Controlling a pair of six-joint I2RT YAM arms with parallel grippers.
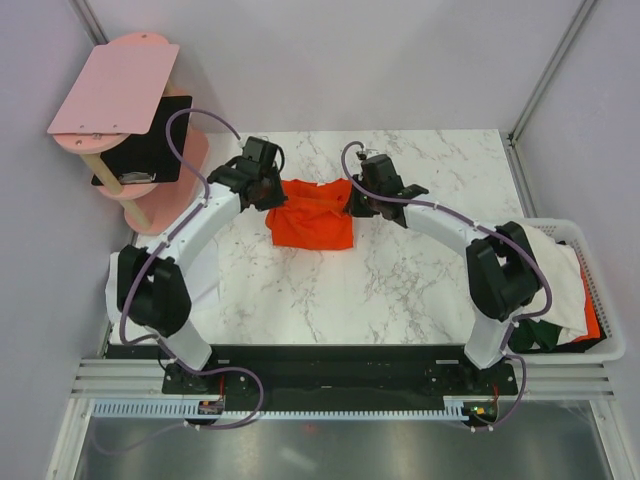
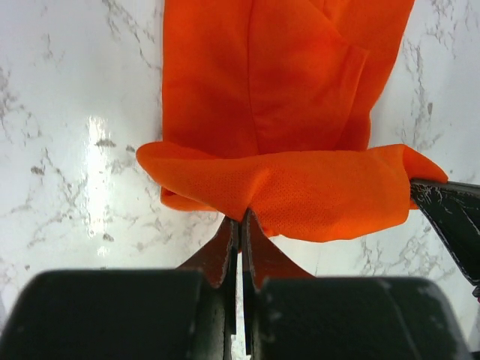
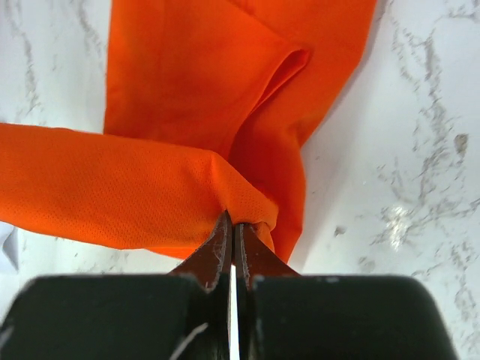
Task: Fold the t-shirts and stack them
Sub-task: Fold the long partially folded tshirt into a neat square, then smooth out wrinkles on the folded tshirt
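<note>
Nearest the overhead camera, a dark base rail (image 1: 340,365) carries both arms at the front edge of a white, marble-patterned worktop (image 1: 400,290). Its glossy face throws back a bright glare spot in the left wrist view.

At the right edge, beside the right arm's base, a white basket (image 1: 608,330) holds a white t-shirt (image 1: 555,275) on top and a dark green t-shirt (image 1: 545,335) under it, with a sliver of orange-red cloth at the side. How many garments lie there I cannot tell, since the right arm's elbow covers part of the pile.

Further in, toward the back of the worktop, the orange t-shirt (image 1: 315,215) lies partly folded, its near edge held between the two arms. The left gripper (image 2: 240,225) is clenched on that edge at its left end, and the right gripper (image 3: 231,229) is clenched on it at the right end. Each wrist view shows fingers pressed together with mesh fabric bunched at the tips; from above the gripper bodies hide this. The left wrist view also catches the other gripper's dark finger at its right border.

At the far left, pink boards (image 1: 115,85) on a stand with a black panel (image 1: 150,140) appear only from above. Pale lilac walls and grey metal posts close the cell.
</note>
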